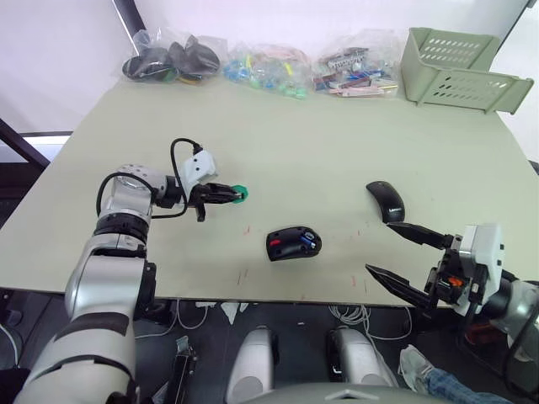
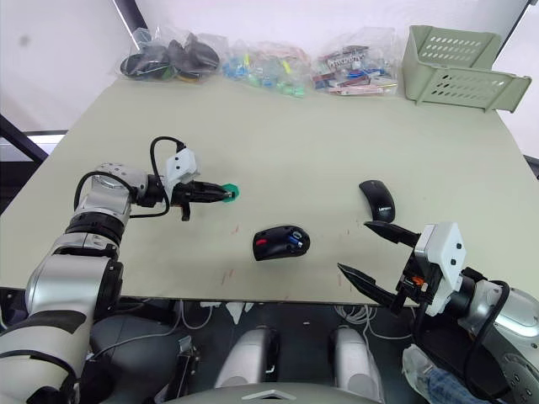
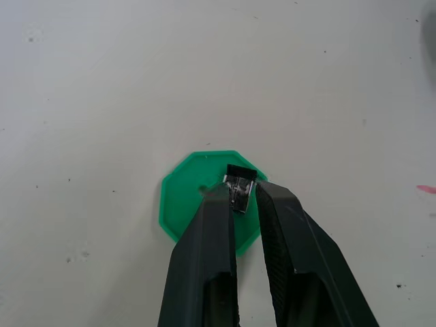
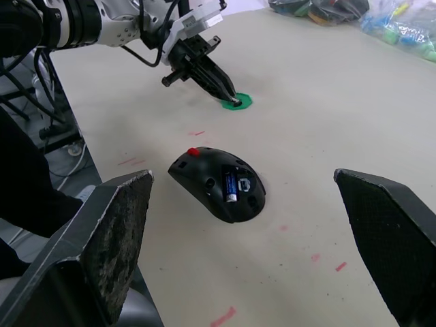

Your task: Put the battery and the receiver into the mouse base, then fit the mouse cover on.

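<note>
The black mouse base (image 1: 293,244) lies open near the table's front middle, with the blue battery (image 4: 229,185) seated in its compartment. The glossy black mouse cover (image 1: 385,201) lies to its right. To the left, a green disc (image 1: 240,194) rests on the table. My left gripper (image 3: 242,194) is down on that disc, slightly open over the tiny dark-and-silvery receiver (image 3: 240,189). My right gripper (image 1: 381,247) hovers at the front right edge, open wide and holding nothing, just in front of the cover.
Clear bags of parts (image 1: 173,59) line the table's back edge. A pale green basket (image 1: 459,71) stands at the back right. Small red marks (image 1: 246,229) dot the tabletop near the mouse base.
</note>
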You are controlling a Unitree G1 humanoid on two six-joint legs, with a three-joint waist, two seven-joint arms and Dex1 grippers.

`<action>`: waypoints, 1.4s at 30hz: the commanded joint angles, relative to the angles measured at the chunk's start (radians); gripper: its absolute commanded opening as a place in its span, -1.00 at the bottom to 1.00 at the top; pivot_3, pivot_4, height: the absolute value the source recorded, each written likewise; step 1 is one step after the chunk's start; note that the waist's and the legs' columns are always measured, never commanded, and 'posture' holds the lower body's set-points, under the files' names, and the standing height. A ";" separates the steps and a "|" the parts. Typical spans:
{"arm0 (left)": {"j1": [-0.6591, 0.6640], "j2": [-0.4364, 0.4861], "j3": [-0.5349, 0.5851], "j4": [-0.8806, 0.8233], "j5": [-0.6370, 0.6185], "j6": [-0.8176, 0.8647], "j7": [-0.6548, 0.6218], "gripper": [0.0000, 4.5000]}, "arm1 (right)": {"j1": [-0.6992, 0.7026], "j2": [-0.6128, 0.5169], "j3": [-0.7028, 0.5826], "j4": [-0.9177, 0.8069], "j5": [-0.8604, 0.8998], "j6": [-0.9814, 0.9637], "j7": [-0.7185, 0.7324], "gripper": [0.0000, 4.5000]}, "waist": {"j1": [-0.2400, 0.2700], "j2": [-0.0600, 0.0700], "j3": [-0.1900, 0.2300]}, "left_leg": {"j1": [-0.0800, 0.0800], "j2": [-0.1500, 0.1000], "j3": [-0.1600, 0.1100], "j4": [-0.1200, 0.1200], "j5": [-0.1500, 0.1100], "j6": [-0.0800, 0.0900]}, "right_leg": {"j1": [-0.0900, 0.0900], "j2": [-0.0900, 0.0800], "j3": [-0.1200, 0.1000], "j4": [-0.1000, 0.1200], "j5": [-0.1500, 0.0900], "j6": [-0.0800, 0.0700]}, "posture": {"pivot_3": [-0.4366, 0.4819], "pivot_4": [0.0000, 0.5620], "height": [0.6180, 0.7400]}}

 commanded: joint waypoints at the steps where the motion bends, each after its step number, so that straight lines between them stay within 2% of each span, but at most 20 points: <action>1: -0.033 0.012 -0.002 0.002 0.011 -0.027 0.004 -0.38 | 0.001 0.005 -0.005 -0.042 0.006 -0.021 -0.004 1.00 | 0.000 0.000 0.000 | 0.000 0.000 0.000 0.000 0.000 0.000 | 0.000 0.000 0.000 0.000 0.000 0.000 | -0.05 -0.47 1.00; 3: -0.037 0.012 0.000 0.008 0.018 -0.035 0.012 0.12 | 0.003 0.006 -0.005 -0.044 0.006 -0.021 -0.005 1.00 | 0.000 0.000 0.000 | 0.000 0.000 0.000 0.000 0.000 0.000 | 0.000 0.000 0.000 0.000 0.000 0.000 | -0.05 -0.47 1.00; 10: -0.048 0.009 0.000 0.020 0.025 -0.041 0.005 0.12 | 0.002 0.010 -0.002 -0.043 0.004 -0.021 -0.005 1.00 | 0.000 0.000 0.000 | 0.000 0.000 0.000 0.000 0.000 0.000 | 0.000 0.000 0.000 0.000 0.000 0.000 | -0.05 -0.47 1.00; 11: -0.051 0.009 -0.001 0.022 0.028 -0.044 0.007 -0.10 | 0.001 0.011 -0.001 -0.042 0.003 -0.021 -0.005 1.00 | 0.000 0.000 0.000 | 0.000 0.000 0.000 0.000 0.000 0.000 | 0.000 0.000 0.000 0.000 0.000 0.000 | -0.05 -0.47 1.00; 12: -0.054 0.009 -0.003 0.024 0.031 -0.046 0.011 -0.13 | 0.000 0.011 0.000 -0.042 0.003 -0.021 -0.006 1.00 | 0.000 0.000 0.000 | 0.000 0.000 0.000 0.000 0.000 0.000 | 0.000 0.000 0.000 0.000 0.000 0.000 | -0.05 -0.47 1.00; 32: -0.084 -0.003 -0.046 0.079 0.106 -0.096 0.058 -0.13 | 0.012 0.014 0.004 -0.055 0.003 -0.023 -0.023 1.00 | 0.000 0.000 0.000 | 0.000 0.000 0.000 0.000 0.000 0.000 | 0.000 0.000 0.000 0.000 0.001 0.001 | -0.05 -0.47 1.00; 42: -0.104 -0.024 -0.006 0.089 0.075 -0.060 0.031 -0.13 | 0.020 0.012 -0.003 -0.063 0.009 -0.020 -0.028 1.00 | 0.000 0.000 0.000 | 0.000 0.000 0.000 0.000 0.000 0.000 | 0.000 0.000 0.000 0.000 0.001 0.001 | -0.05 -0.47 1.00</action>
